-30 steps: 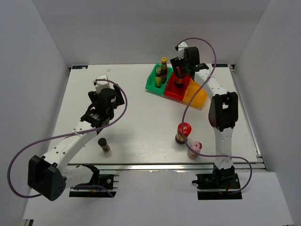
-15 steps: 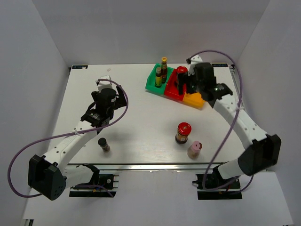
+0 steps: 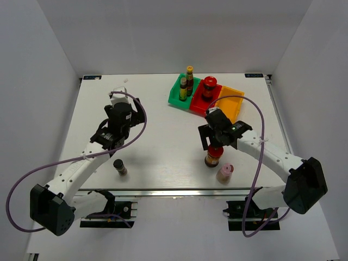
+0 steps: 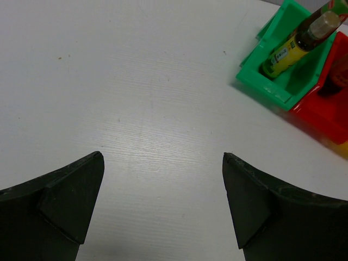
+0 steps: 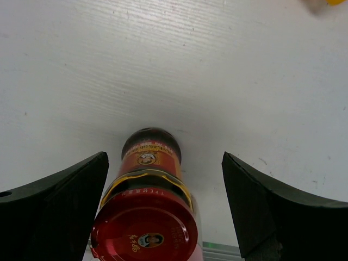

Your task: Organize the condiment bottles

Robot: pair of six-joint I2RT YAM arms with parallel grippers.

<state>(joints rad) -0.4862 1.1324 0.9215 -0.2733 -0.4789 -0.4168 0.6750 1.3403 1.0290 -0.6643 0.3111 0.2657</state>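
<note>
My right gripper (image 3: 217,140) is open and hangs over a squat red-lidded jar (image 3: 213,156) standing on the table. In the right wrist view the jar (image 5: 145,217) stands between the spread fingers, untouched by my right gripper (image 5: 164,159). A pink-capped bottle (image 3: 224,173) stands just right of it. The other red-lidded jar (image 3: 210,87) stands in the red bin (image 3: 200,107). A yellow-capped bottle and a greyish-capped bottle stand in the green bin (image 3: 175,97). A black-capped shaker (image 3: 120,167) stands near the front left. My left gripper (image 3: 129,113) is open and empty above bare table (image 4: 163,159).
The yellow bin (image 3: 232,104) sits right of the red one. The left wrist view shows the green bin (image 4: 255,73) with both bottles (image 4: 293,46) and part of the red bin (image 4: 321,109) at top right. White walls enclose the table.
My right gripper left the red-lidded jar in the red bin and swung back toward the front, now open over the second jar. My left arm shifted slightly.
</note>
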